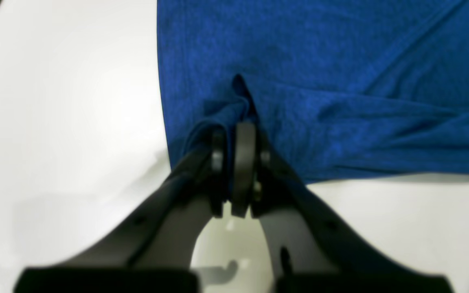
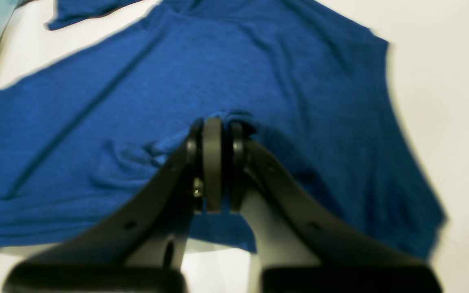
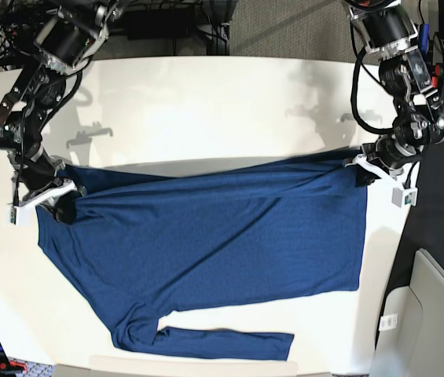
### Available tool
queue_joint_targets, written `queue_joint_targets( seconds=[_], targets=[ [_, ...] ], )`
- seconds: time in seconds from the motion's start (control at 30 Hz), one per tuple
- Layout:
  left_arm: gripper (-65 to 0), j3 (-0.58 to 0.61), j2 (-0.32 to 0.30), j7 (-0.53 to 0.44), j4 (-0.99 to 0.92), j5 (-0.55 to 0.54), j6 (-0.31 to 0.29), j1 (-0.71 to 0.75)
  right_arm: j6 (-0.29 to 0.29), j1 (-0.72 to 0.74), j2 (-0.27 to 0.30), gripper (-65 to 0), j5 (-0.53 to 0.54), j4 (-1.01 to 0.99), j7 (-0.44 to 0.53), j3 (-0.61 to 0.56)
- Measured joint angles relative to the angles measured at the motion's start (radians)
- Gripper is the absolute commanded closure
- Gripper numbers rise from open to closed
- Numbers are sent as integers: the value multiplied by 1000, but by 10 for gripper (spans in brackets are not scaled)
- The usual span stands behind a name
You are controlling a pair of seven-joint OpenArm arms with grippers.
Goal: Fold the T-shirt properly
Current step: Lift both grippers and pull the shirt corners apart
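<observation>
- A large, plain dark navy-blue knit long-sleeved T-shirt (image 3: 214,243) lies spread on the white table (image 3: 206,102), one sleeve stretched along the near edge.
- Only the base view shows both arms at opposite corners of the shirt's far edge.
- The left wrist view shows the left gripper (image 1: 234,134) pinched together on a bunched fold beside the shirt's edge.
- The right wrist view shows the right gripper (image 2: 213,130) clamped on puckered fabric; it is blurred.
</observation>
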Motion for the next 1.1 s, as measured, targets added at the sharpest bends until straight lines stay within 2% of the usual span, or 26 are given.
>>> queue_joint_targets(
  seconds=[0.1,0.23,0.33,0.53,0.6,0.73,0.8,0.9,1.03,1.1],
  targets=[
    [-1,0,0,-7,-45,0,0,-27,-4,56,0,-2,-7,-94,0,2],
    [-1,0,0,-62,-120,1,0,-64,-2,100,-2,-3,-5,-174,26,2],
    [-1,0,1,-84,-169,3,1,-80,-3,107,-2,-5,-5,-239,78,2],
    [-6,0,0,-141,-259,4,1,-92,-6,105,0,-10,-10,-297,105,2],
    [-47,0,0,-141,-277,8,5,-89,-6,107,3,-52,-6,-297,106,2],
    [-166,0,-6,-140,-274,8,9,-87,-7,103,3,-192,-7,-296,99,2],
    [-201,1,-18,-139,-271,6,57,-86,-10,104,5,-244,-4,-295,50,2],
    [-202,0,-42,-140,-238,11,121,-80,-10,82,3,-247,-4,-246,25,2],
    [-204,-9,-43,-149,-153,-4,119,-36,-6,24,5,-247,-2,-119,21,2],
    [-204,-10,-38,-88,-91,-3,119,9,-6,-14,5,-247,0,-51,21,2]
  ],
)
